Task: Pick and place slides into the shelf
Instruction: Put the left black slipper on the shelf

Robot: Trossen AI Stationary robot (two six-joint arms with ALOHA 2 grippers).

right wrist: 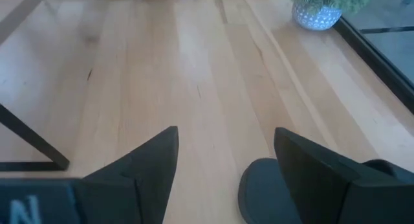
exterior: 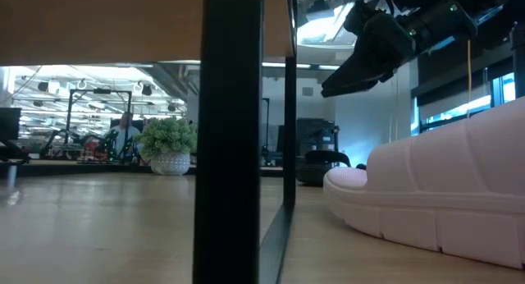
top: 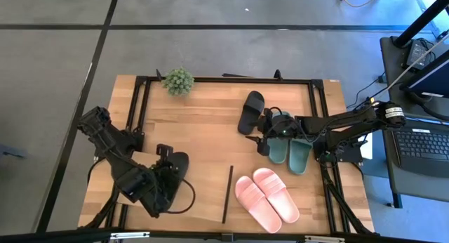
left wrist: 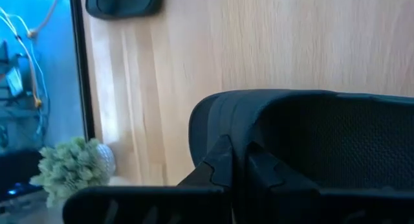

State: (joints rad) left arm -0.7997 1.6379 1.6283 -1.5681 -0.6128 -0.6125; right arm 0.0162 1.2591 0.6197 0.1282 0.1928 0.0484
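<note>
My left pincer (top: 168, 174) is clamped on one black slide (top: 177, 167) to carry it to the shelf (top: 210, 127), while my right pincer (top: 261, 134) hangs wide open, its mate (top: 251, 111) just beside it, ready for grasping.

Both arms: dark, near-black housings built of blocky jointed segments, matte finish.

Left arm (top: 116, 155): chunky angular links; a thin black cable loops out near the wrist end. Left claw (left wrist: 236, 169) shows two dark fingers with faceted, wedge-like edges.

Right arm (top: 351, 123): slimmer, long dark link; a pale band with small markings rings the joint at its far-right end. A small green indicator light glows on the wrist housing in the high view. Right claw (right wrist: 226, 166): two flat, dark triangular fingers with smooth faces; a white letter "N" is printed on the body beside one finger.
</note>
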